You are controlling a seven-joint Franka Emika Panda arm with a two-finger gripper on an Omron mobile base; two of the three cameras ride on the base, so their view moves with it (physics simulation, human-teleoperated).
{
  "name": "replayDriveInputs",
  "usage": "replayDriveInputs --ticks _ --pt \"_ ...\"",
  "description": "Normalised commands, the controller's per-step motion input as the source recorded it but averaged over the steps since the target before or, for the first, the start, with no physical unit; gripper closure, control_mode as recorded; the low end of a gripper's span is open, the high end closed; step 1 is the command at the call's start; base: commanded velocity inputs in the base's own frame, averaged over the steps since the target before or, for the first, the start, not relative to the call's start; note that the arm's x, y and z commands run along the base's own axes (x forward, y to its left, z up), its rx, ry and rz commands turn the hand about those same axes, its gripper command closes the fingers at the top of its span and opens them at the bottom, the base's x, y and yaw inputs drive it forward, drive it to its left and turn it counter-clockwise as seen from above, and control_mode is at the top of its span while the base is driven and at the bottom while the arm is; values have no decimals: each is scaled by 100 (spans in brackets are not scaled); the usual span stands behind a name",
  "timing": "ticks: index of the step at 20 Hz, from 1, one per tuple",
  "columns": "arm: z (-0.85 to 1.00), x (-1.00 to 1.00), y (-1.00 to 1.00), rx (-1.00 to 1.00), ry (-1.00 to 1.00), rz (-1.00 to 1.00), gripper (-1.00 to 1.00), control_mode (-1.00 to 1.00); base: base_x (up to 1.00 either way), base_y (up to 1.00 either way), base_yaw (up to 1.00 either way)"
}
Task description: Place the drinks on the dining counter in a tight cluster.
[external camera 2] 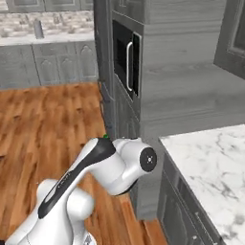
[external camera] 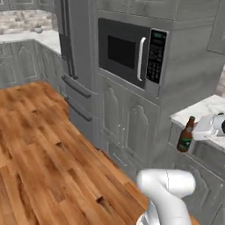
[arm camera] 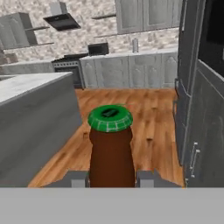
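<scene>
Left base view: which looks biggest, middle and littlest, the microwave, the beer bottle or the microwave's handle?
1. microwave
2. microwave's handle
3. beer bottle, held in the gripper

The handle and bottle look nearly alike in length, so their order is unsure.

The beer bottle (arm camera: 111,148) hides its base below the hand view's edge; the end effector (external camera: 206,127) is cut off at the left base view's right edge.

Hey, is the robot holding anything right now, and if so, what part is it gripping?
Yes, the brown beer bottle with the green cap. The gripper has its jaws closed on the bottle's body, below the neck, one on each side, carrying it off the counter.
</scene>
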Motion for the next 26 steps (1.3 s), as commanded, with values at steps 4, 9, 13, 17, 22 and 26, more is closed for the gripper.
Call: replayDriveInputs --ticks 4,9,13,17,22,26 --pt "0 0 0 0 0 0 100 100 0 0 69" --pt "0 0 0 0 0 0 100 100 0 0 66" --pt "0 0 0 0 0 0 100 100 -3 0 56" --pt "0 0 0 0 0 0 100 100 0 5 43" --pt "0 0 0 0 0 0 100 100 11 38 24" --pt "0 0 0 0 0 0 100 100 77 59 10"
